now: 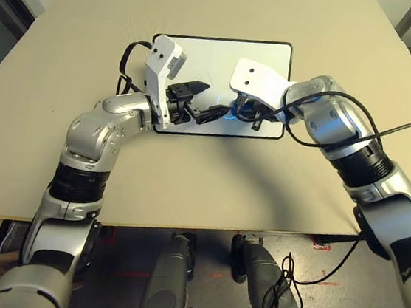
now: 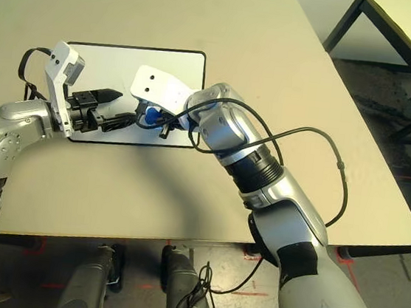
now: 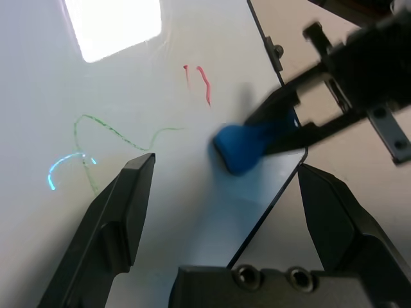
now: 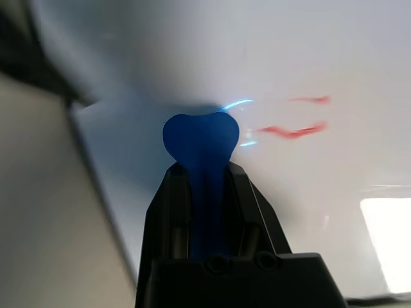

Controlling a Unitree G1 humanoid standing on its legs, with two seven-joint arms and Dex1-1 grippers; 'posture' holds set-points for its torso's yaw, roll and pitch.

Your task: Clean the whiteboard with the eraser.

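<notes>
Blue eraser [image 4: 200,138] near whiteboard [image 4: 334,58] edge

Bright, even light falls from overhead. The glossy white rectangular whiteboard [image 3: 128,192] mirrors a glaring square light patch [image 3: 112,25]. The blue oblong eraser [image 4: 200,138] looks soft, the black fingers [image 3: 115,218] blurred.

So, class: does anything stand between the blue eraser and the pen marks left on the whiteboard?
Nothing visible does. The eraser, clamped in the right end effector, sits on bare whiteboard just beside the red marks.
</notes>
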